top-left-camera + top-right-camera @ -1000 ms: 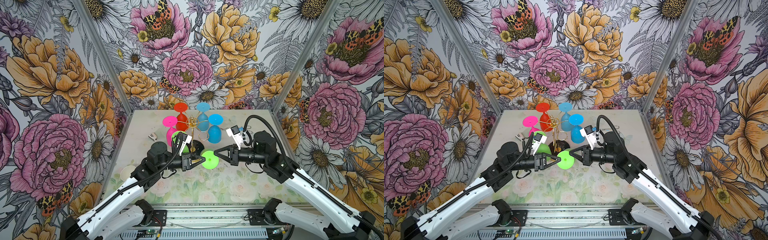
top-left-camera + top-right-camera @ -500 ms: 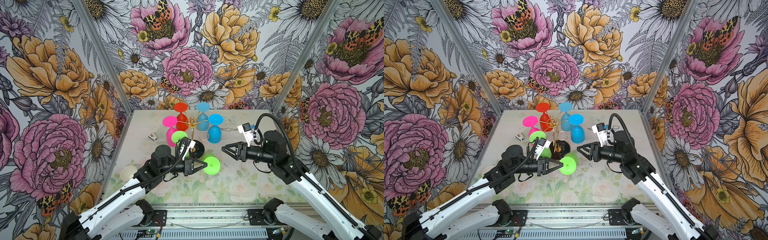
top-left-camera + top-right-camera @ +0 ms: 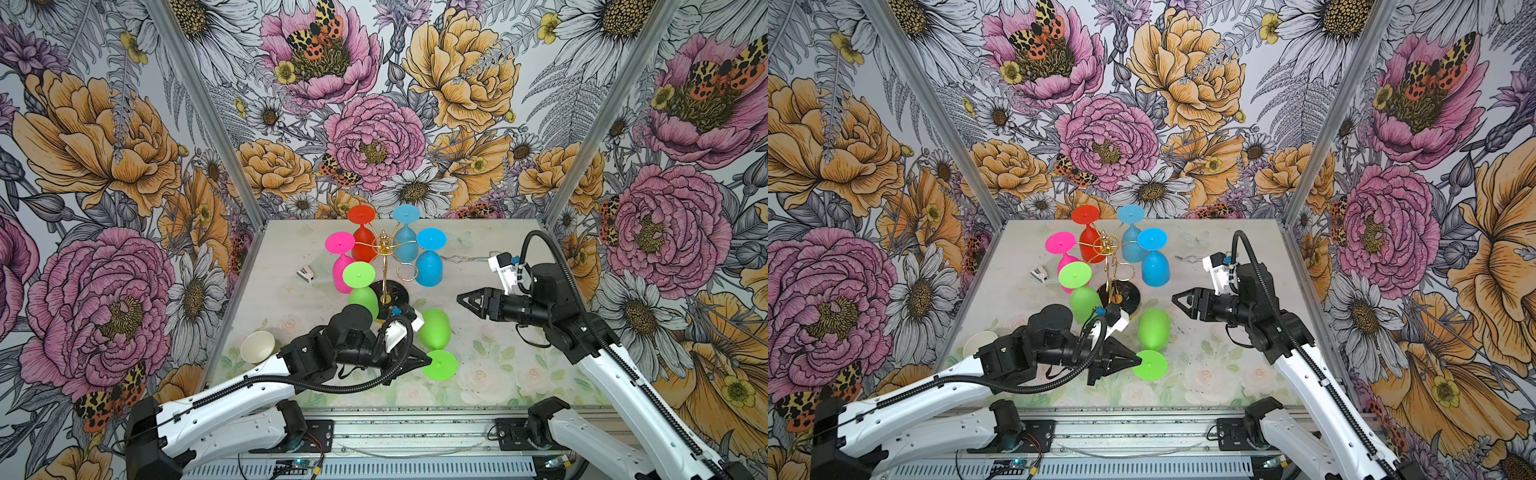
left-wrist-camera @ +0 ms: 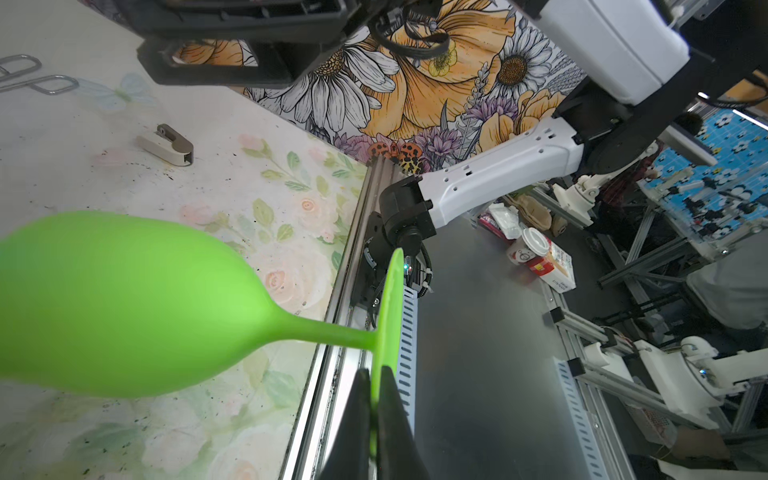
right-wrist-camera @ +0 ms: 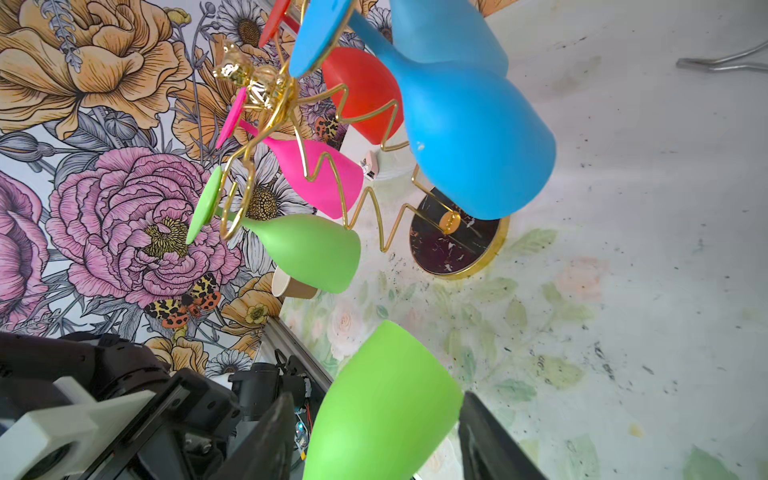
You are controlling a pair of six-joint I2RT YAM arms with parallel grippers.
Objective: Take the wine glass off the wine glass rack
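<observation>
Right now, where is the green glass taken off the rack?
In both top views the green glass is sideways in front of the rack, foot pinched by the left gripper.

Table (image 3: 498,365): you're looking at a pale top printed with faint roses and leaves, flecked with dark specks.
Middle, toward the back: the wine glass rack (image 3: 383,244) stands on its round black base.
Left edge: a paper cup (image 3: 257,347) lies on its side.
Left of the rack: a small white-and-grey clip (image 3: 305,274).
Back right: a bent wire piece (image 3: 465,258) lies flat.
</observation>
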